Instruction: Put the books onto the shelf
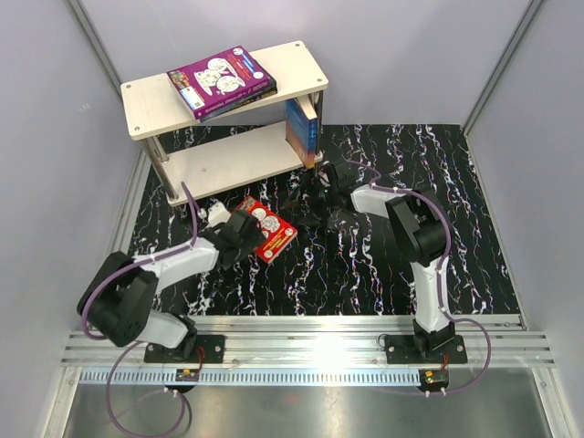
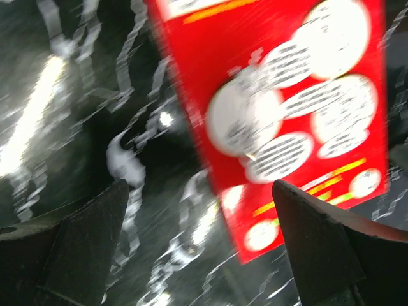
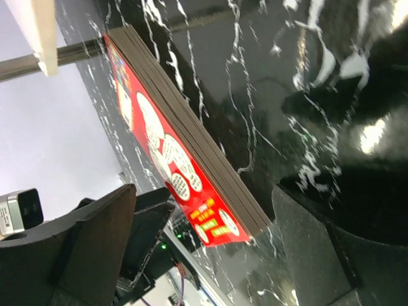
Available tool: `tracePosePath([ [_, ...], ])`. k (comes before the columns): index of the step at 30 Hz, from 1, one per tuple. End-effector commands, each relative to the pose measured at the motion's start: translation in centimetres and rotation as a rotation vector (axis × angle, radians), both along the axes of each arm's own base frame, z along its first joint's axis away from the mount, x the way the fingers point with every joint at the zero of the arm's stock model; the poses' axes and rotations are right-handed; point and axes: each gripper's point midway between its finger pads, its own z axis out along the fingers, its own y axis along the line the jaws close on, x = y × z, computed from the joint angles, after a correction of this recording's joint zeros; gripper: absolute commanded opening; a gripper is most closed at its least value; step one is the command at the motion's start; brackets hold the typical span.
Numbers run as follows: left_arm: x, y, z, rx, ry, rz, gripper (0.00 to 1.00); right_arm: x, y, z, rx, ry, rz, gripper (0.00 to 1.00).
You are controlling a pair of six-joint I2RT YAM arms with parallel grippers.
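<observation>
Top external view: red paperback with white figures (image 1: 266,232) lay flat on black marbled mat (image 1: 383,265), just in front of pale two-tier wooden shelf (image 1: 283,68). Left gripper (image 1: 245,239) stood wide and empty beside the paperback; right gripper (image 1: 321,193) likewise. Risks: fingers could skid the thin cover; arms could clash.

the surroundings at a glance

a black mat (image 1: 356,274) streaked with white, marble-like veins covers the work surface. its face is glossy, and in both close views it throws back bright patches of glare. ribbed aluminium rails (image 1: 301,349) run side by side along the near edge, with a white reflection near their middle. just below them lies a smooth sheet of dull metal (image 1: 301,406). plain pale grey walls (image 1: 411,55) close the space on the left, back and right. thin metal strips (image 1: 497,68) slant up the back corners where the walls meet.
</observation>
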Motion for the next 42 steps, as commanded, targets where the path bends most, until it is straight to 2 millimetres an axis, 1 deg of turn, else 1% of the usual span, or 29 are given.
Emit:
tracePosePath([
  [1,2.1,-0.8,-0.5,-0.005,-0.018,-0.006,0.99,1.1,1.5,0.4,0.047,-0.034,0.01,0.95],
  [2,2.5,-0.7,-0.6,-0.007,-0.019,-0.001,0.99,0.8,1.7,-0.3,0.045,-0.016,0.01,0.95],
  [5,3.3,-0.9,-1.9,-0.011,0.006,-0.005,0.99,-0.1,2.9,-1.1,0.05,0.003,0.02,0.94],
  [6,3.4,-1.0,-2.9,-0.012,0.025,-0.009,0.98,-0.8,2.9,-1.7,0.048,0.021,0.018,0.94],
  [8,3.6,-1.1,-3.7,-0.023,0.043,-0.008,0.97,-2.0,3.6,-2.4,0.052,0.054,0.017,0.94],
  [10,3.7,-1.6,-4.4,-0.053,0.047,-0.006,0.94,-3.3,3.7,-3.4,0.053,0.082,0.016,0.93],
  [11,3.8,-1.9,-4.6,-0.067,0.045,-0.012,0.93,-4.0,4.2,-3.7,0.058,0.091,0.022,0.93],
  [12,4.3,-2.7,-4.3,-0.113,0.024,-0.014,0.92,-4.8,4.1,-4.4,0.048,0.109,0.025,0.93],
  [13,4.0,-3.0,-4.6,-0.13,0.028,-0.018,0.89,-5.3,4.2,-4.7,0.045,0.116,0.031,0.93],
  [14,4.3,-3.5,-4.3,-0.163,0.009,-0.026,0.88,-5.8,4.3,-5.2,0.04,0.13,0.037,0.93],
  [15,5.2,-4.4,-3.4,-0.21,-0.043,-0.042,0.88,-6.5,4.3,-5.6,0.032,0.143,0.043,0.93],
  [16,5.2,-4.9,-2.9,-0.236,-0.052,-0.062,0.86,-6.7,4.1,-5.8,0.027,0.149,0.041,0.94],
  [17,5.0,-5.0,-2.4,-0.253,-0.067,-0.072,0.84,-6.6,4.1,-5.5,0.038,0.14,0.037,0.93],
  [18,5.2,-5.7,-1.5,-0.289,-0.101,-0.097,0.83,-6.9,3.7,-5.8,0.027,0.147,0.033,0.93],
  [19,5.2,-5.9,-0.9,-0.308,-0.116,-0.114,0.83,-6.9,3.6,-5.8,0.018,0.135,0.041,0.93],
  [20,5.4,-6.3,0.6,-0.339,-0.156,-0.137,0.82,-7.1,3.6,-5.9,0.016,0.144,0.044,0.93],
  [22,5.1,-6.7,1.8,-0.359,-0.183,-0.18,0.82,-7.5,3.5,-5.9,0.029,0.155,0.046,0.92],
  [23,5.1,-6.8,2.3,-0.369,-0.197,-0.183,0.81,-7.5,3.8,-5.5,0.056,0.148,0.039,0.9],
  [25,4.9,-6.9,3.7,-0.399,-0.236,-0.187,0.81,-8.3,3.3,-5.9,0.062,0.169,0.031,0.85],
  [26,4.8,-7.0,4.1,-0.409,-0.25,-0.19,0.81,-8.4,3.6,-5.3,0.083,0.159,0.031,0.77],
  [27,4.9,-7.2,5.0,-0.429,-0.268,-0.199,0.81,-9.1,3.3,-5.5,0.082,0.172,0.031,0.71],
  [28,5.0,-7.4,5.3,-0.437,-0.275,-0.204,0.8,-9.3,3.3,-5.3,0.09,0.171,0.034,0.66],
  [29,5.1,-7.6,5.6,-0.445,-0.28,-0.211,0.8,-9.6,3.6,-4.5,0.11,0.162,0.041,0.61],
  [30,5.2,-7.6,5.8,-0.445,-0.286,-0.216,0.8,-10.4,3.4,-4.6,0.105,0.174,0.043,0.51],
  [32,5.3,-8.1,6.0,-0.456,-0.283,-0.233,0.8,-10.9,2.8,-4.1,0.103,0.182,0.018,0.44],
  [33,4.8,-8.9,6.1,-0.491,-0.263,-0.263,0.79,-11.0,2.6,-3.9,0.1,0.181,0.015,0.43],
  [35,4.6,-9.3,5.9,-0.507,-0.246,-0.28,0.78,-11.6,2.3,-3.3,0.104,0.176,0.019,0.43],
  [37,4.0,-9.9,6.3,-0.539,-0.236,-0.298,0.76,-12.0,2.1,-2.8,0.106,0.16,0.031,0.41],
  [42,2.8,-9.6,5.9,-0.525,-0.219,-0.32,0.74,-13.1,1.6,-0.3,0.106,0.096,0.051,0.41],
])
